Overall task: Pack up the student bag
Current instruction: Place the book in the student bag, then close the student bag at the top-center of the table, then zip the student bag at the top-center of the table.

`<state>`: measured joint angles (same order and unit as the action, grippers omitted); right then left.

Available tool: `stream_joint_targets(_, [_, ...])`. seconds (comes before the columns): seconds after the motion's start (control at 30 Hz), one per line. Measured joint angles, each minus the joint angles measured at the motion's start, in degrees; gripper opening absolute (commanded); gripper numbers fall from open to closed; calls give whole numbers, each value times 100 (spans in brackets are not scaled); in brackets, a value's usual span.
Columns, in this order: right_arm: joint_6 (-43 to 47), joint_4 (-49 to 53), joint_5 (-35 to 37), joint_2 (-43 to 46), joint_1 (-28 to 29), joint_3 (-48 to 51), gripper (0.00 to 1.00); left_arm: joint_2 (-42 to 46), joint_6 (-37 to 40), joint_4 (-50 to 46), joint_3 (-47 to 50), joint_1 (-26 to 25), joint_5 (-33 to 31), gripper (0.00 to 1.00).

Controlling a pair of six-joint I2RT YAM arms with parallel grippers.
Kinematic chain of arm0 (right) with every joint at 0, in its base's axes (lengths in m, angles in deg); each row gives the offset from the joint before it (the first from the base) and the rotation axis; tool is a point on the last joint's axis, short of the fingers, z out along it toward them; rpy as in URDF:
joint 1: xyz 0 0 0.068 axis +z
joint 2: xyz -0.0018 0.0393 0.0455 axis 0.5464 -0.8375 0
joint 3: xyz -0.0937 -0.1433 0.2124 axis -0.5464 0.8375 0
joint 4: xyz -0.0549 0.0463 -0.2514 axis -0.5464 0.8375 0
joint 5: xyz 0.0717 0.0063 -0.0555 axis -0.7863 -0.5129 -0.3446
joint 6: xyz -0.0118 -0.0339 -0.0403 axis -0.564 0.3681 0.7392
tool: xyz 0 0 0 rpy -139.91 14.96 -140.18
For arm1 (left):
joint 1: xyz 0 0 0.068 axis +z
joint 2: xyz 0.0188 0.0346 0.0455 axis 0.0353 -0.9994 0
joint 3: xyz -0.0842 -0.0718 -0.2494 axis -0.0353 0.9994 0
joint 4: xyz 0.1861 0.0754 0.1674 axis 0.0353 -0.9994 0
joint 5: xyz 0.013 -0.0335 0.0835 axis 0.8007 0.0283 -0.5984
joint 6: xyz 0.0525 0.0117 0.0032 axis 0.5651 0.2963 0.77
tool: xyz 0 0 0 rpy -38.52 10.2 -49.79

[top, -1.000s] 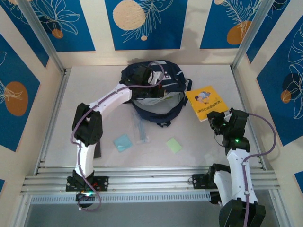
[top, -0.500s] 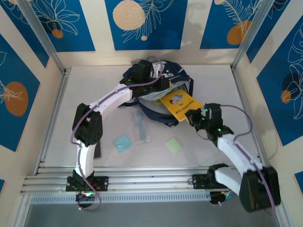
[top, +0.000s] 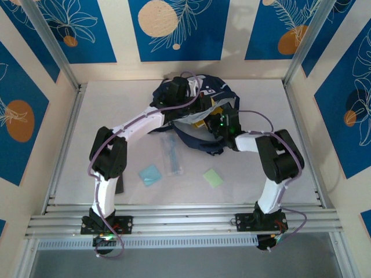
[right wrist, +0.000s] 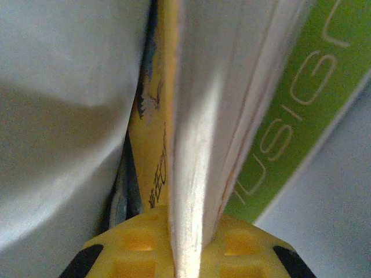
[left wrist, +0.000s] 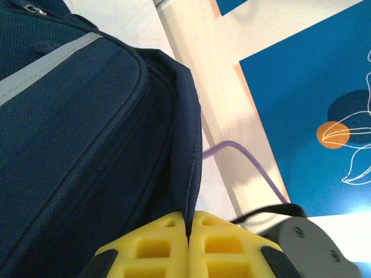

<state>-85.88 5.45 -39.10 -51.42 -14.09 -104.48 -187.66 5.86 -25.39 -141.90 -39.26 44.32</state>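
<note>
your student bag (top: 219,92) lies at the far middle of the worktop (top: 98,110), its opening turned toward the arms. your left hand (left wrist: 188,240) is clenched on the navy rim of that opening, with the fabric pinched between the yellow fingers (left wrist: 151,246). your right hand (right wrist: 185,243) is grasping a yellow-covered book (right wrist: 152,139) by its edge at the bag's opening, tight against a green cover (right wrist: 290,110). a blue pad (top: 150,174) and a green pad (top: 213,178) lie on the near worktop.

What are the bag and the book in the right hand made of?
Student bag: woven synthetic fabric, probably nylon or polyester, matte; fine weave and stitched seams show. Book: paper, with thin yellow printed cover, likely card; pale page edges show.
</note>
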Motion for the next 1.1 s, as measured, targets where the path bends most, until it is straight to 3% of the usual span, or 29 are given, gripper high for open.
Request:
stream_joint_targets(0.1, [-284, -184, -179, -284, -33, -109, 33, 2, -85, 98, 70, -20, -68, 0])
stream_joint_targets(0.2, [-280, 17, -476, -192, -157, -101, 45, 2, -146, 129, 79, -20, -136, 0])
stream_joint_targets(0.33, [35, 874, -844, 678, -387, 225, 60, 2, -190, 168, 83, -24, -175, 0])
stream_joint_targets(0.47, [769, 2284, -866, 2050, -505, 398, 72, 0, -280, 299, 114, -31, -168, 44])
stream_joint_targets(0.6, [1530, 3613, -774, 3169, -503, 463, 72, 55, -221, 527, 256, -26, -175, 68])
stream_joint_targets(0.7, [1996, 4454, -667, 3722, -474, 483, 73, 323, -13, 516, 780, 81, -264, 71])
stream_joint_targets(0.77, [2262, 4913, -546, 3974, -409, 483, 79, 625, 59, 520, 1320, 260, -339, 71])
stream_joint_targets(0.8, [2361, 5051, -492, 4044, -365, 483, 86, 754, 83, 522, 1543, 367, -374, 71])
stream_joint_targets(0.83, [2461, 5193, -433, 4103, -297, 483, 100, 903, 122, 527, 1805, 531, -444, 71])
stream_joint_targets(1.1, [2754, 5694, -164, 3687, 302, 109, 99, 1381, 157, 870, 3193, 1731, -896, 71])
